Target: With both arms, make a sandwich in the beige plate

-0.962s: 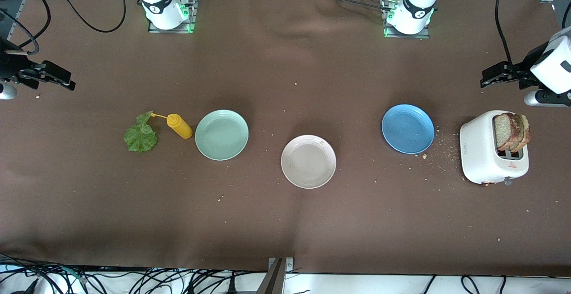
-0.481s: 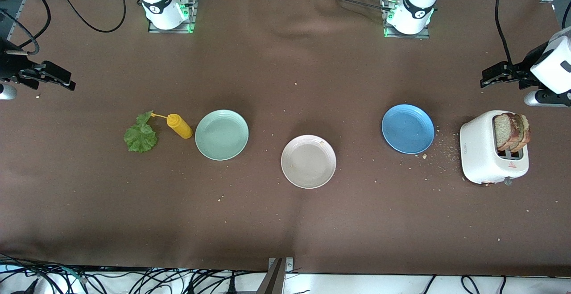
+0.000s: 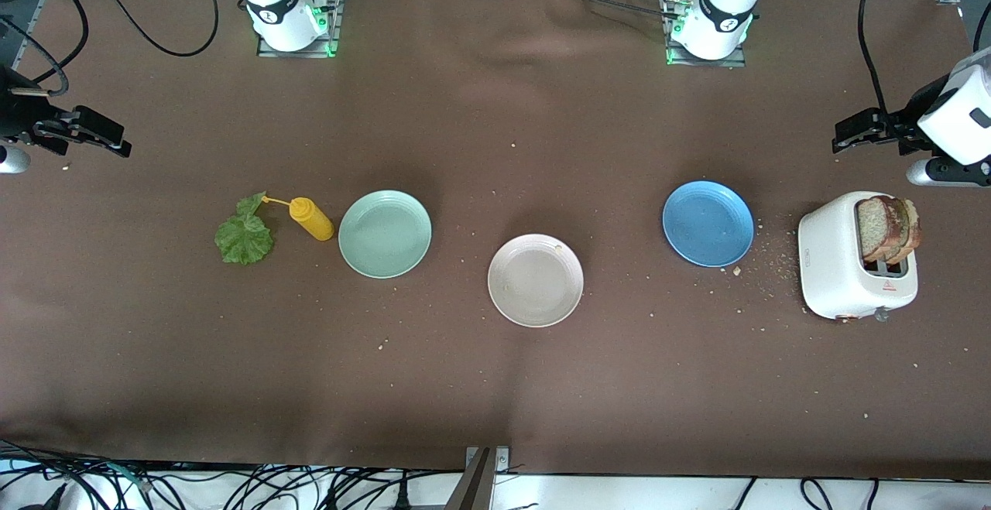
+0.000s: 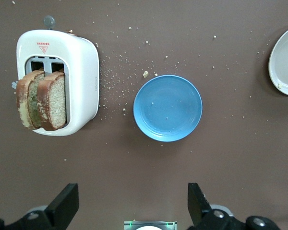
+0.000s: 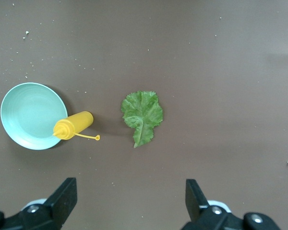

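The beige plate lies bare at the middle of the table; its edge shows in the left wrist view. Two brown toast slices stand in the white toaster, also in the left wrist view. The green lettuce leaf lies flat toward the right arm's end, also in the right wrist view. My left gripper hangs open and empty over bare table beside the toaster. My right gripper hangs open and empty over bare table at the right arm's end.
A blue plate lies between the toaster and the beige plate. A mint-green plate and a yellow squeeze bottle lie beside the lettuce. Crumbs are scattered around the toaster.
The left arm's hand has shifted very slightly; nothing else has moved.
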Robot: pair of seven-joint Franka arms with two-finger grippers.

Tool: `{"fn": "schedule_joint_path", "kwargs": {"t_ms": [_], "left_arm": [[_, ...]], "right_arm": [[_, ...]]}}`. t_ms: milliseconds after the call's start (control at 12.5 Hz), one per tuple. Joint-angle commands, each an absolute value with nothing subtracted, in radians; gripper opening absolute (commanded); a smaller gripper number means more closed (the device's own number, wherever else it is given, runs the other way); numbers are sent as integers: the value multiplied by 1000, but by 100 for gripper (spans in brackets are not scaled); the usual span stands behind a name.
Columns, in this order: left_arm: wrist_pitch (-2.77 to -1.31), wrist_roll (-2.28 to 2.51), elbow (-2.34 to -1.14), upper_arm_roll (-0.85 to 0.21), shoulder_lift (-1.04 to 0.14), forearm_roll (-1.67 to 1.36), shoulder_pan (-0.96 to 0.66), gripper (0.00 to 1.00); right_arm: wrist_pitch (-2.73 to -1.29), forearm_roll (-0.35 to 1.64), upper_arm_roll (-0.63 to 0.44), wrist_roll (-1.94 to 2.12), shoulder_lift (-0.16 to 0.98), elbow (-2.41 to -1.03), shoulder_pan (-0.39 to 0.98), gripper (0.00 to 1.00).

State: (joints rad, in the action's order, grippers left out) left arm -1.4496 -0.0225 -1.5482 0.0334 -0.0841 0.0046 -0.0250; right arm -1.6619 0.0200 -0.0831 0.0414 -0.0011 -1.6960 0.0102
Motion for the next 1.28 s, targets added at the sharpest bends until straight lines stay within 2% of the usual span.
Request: {"fn": "schedule_joint_path", "kwargs": {"t_ms": [0,321,561,802,882,1203], "left_arm": [[-1436,-27,-1549,34,-94,-6,-14,100],[-1428,-32,-1549,37,-193,-6,-6,100],[-1437,-81,-1549,40,-215,6,-3,100],[-1453,-350,-1546,41,-267,6,110,100],[-1463,-389,-1546,43,-275,8,133,100],[-1551,-397,-1545,44,-328,6,155,100]], "right_arm": [[-1655,23,-83,44,2,-1684,5,100],[-1652,23,-81,43,2,-1684,6,100],[-1658,21,-78,28,18,-1684,14,100],[-1629,25,-71,40,32,-1687,17,100],[-1580,25,-71,41,41,-1687,23,100],[-1545,23,-69,70,51,-1677,84,100]]}}
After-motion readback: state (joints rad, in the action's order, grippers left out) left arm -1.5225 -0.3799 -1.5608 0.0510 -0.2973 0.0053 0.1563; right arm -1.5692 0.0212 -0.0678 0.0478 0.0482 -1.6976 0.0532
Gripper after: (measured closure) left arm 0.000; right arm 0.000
